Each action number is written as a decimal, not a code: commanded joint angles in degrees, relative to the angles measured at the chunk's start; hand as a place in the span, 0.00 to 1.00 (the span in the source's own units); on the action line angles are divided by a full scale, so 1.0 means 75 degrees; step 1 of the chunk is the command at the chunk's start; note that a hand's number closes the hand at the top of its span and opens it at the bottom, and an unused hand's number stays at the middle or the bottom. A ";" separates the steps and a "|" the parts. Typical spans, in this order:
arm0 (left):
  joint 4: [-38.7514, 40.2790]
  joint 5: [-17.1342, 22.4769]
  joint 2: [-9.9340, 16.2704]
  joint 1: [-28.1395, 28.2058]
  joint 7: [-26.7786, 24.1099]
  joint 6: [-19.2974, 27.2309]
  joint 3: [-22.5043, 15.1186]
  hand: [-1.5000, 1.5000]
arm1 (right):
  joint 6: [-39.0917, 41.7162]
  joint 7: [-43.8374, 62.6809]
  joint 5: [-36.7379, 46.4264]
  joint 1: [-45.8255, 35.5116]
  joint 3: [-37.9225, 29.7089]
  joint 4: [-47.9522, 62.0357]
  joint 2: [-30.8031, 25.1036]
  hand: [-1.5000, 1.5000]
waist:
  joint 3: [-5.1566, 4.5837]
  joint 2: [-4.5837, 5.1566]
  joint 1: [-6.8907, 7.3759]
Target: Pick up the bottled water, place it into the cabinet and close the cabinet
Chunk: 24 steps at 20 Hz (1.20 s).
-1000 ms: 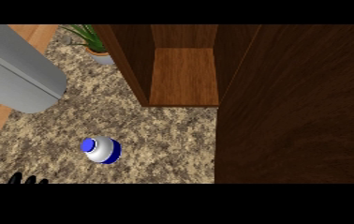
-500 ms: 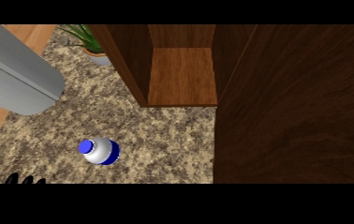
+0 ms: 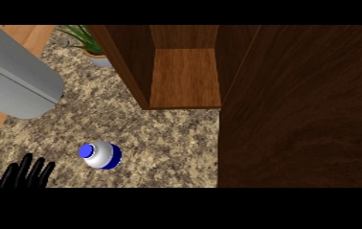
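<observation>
Down on the speckled granite counter [image 3: 170,137], the white bottled water with its blue cap [image 3: 100,154] stands upright, long axis toward the camera, no label readable. Just beside it at lower left, the black left hand [image 3: 27,173] moves in, fingers straight. Further back, the open dark wooden cabinet [image 3: 185,77] shows its bare shelf.

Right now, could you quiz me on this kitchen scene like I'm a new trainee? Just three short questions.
1. True or false: the bottled water already stands inside the cabinet.
2. Which thing stands at the counter's far edge, left of the cabinet? A) potted plant B) kettle C) plate
3. Fill in: the one hand in view, the left hand, shows at the lower ____ corner.

Key: 1 false, it stands on the counter in front of the open shelf. 2 A, the potted plant. 3 left.
</observation>
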 commanded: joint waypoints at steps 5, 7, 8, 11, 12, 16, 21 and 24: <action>0.2484 -0.0396 0.0169 -0.1284 -0.0829 -0.0138 0.0677 0.00 | 0.0198 0.0115 -0.0714 0.0940 -0.0060 -0.1511 -0.0073 0.00 | -0.0009 0.0015 -0.0023; 0.2802 -0.0455 0.0091 -0.1546 -0.0891 -0.0079 0.0640 0.00 | 0.0409 -0.0144 -0.0507 0.1446 0.0105 -0.1591 -0.0039 0.00 | -0.0006 -0.0001 -0.0065; 0.3034 -0.0105 0.0396 -0.1785 -0.0753 -0.0267 0.1029 0.00 | 0.0297 -0.0132 -0.0682 0.1170 -0.0205 -0.1379 -0.0075 0.00 | -0.0004 0.0017 -0.0006; 0.3903 -0.0818 0.0174 -0.2090 -0.1244 -0.0073 0.0768 0.00 | 0.0394 -0.0182 -0.0636 0.1361 0.0004 -0.1395 -0.0062 0.00 | -0.0005 0.0022 -0.0003; 0.4345 -0.1013 0.0076 -0.1733 -0.1890 -0.0286 0.0630 0.00 | 0.0359 -0.0397 -0.0347 0.1450 0.0039 -0.1291 0.0051 0.00 | -0.0008 0.0010 0.0006; 0.5511 -0.0689 0.0311 -0.2956 -0.1961 -0.0356 0.1133 0.00 | 0.0358 -0.0323 -0.0570 0.1171 -0.0258 -0.1264 -0.0139 0.00 | -0.0008 0.0042 0.0050; 0.6201 -0.1176 -0.0024 -0.3625 -0.2115 0.0283 0.1045 0.00 | 0.0584 -0.0690 -0.0260 0.1694 -0.0024 -0.1249 0.0054 0.00 | -0.0002 0.0021 0.0022; 0.6843 -0.0969 0.0175 -0.3741 -0.2586 -0.0033 0.1326 0.00 | 0.0410 -0.0415 -0.0573 0.1624 -0.0258 -0.1574 -0.0043 0.00 | -0.0004 0.0034 0.0066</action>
